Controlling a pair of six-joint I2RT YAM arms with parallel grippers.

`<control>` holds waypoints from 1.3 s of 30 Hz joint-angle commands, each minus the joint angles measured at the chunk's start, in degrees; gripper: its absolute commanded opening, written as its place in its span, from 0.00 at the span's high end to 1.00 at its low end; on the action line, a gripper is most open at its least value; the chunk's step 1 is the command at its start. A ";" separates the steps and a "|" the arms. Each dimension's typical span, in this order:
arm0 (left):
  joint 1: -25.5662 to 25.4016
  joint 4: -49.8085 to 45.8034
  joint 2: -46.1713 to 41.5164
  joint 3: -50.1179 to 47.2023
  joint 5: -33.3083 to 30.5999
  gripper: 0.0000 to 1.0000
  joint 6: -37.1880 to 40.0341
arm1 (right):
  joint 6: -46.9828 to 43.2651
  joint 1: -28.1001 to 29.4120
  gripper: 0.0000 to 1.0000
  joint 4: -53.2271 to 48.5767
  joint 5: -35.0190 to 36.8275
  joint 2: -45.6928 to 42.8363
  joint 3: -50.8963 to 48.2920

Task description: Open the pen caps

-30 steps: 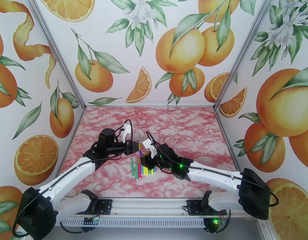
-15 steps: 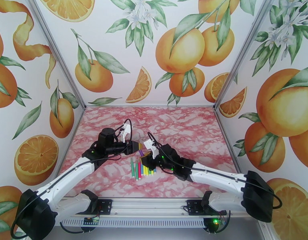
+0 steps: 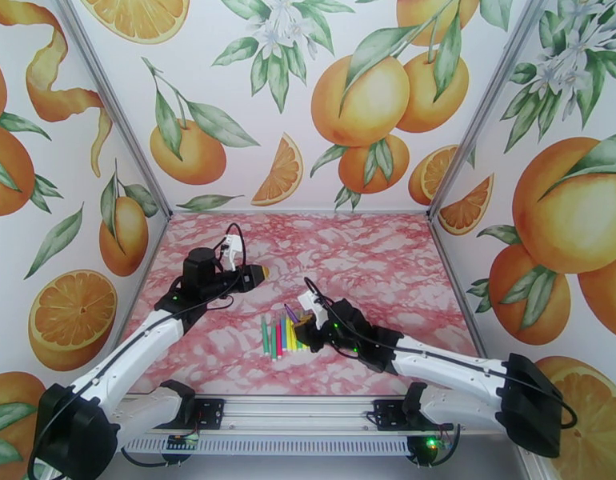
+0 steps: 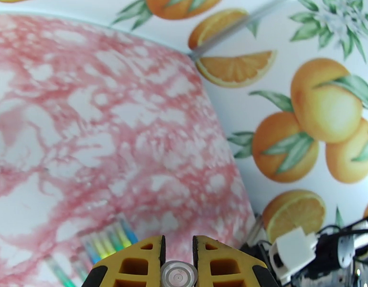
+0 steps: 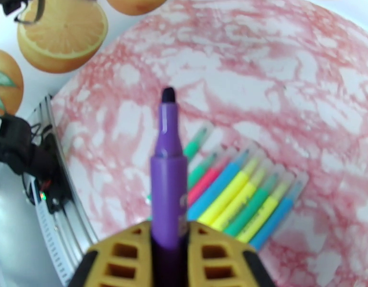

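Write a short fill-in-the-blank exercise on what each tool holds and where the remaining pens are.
1. The right tool grips a ___ pen whose dark tip is bare.
2. The left tool is shut on a small, round, clear ___.
3. The other pens lie side by side on the ___.
Missing words: purple; cap; table.

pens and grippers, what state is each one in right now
left gripper: shut on a clear cap
clear cap: pinched between the left fingers, off its pen
right gripper: shut on the purple pen
purple pen: uncapped, dark tip bare, held above the table
row of pens: lying side by side on the table, not held; caps too blurred to judge
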 commanded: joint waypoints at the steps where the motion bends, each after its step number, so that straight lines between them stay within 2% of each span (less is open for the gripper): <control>1: 0.60 2.17 -0.24 1.60 -2.12 1.00 -0.80 | -0.97 0.04 1.00 -0.73 1.68 -2.56 -0.58; 3: 0.94 -3.87 -0.13 3.52 -4.19 1.00 2.94 | -1.01 0.06 1.00 -1.98 3.52 -3.30 -0.29; 5: 0.89 -12.97 -0.46 6.25 -10.91 1.00 8.48 | -1.48 0.04 1.00 -4.68 7.00 -4.01 0.77; 8: 1.24 -21.76 -0.67 9.15 -19.19 1.00 14.83 | -2.94 -0.49 1.00 -9.84 12.45 -4.47 3.18; 13: 3.09 -27.64 0.33 10.11 -28.39 1.00 19.68 | -2.91 -7.19 1.00 -15.16 12.74 -4.74 6.15; 16: 4.79 -28.98 1.97 9.99 -30.53 1.00 21.50 | -2.70 -11.68 1.00 -18.52 13.67 -4.52 8.07; 21: 9.55 -28.92 5.53 9.75 -30.60 1.00 23.34 | -3.29 -19.07 1.00 -21.65 14.88 -2.38 11.05; 30: 17.88 -29.40 14.02 11.76 -33.85 1.00 26.46 | -3.27 -32.89 1.00 -22.77 15.29 6.84 15.48; 39: 20.28 -29.22 27.24 17.37 -38.04 1.00 28.59 | -5.15 -42.07 1.00 -23.39 14.86 18.84 20.84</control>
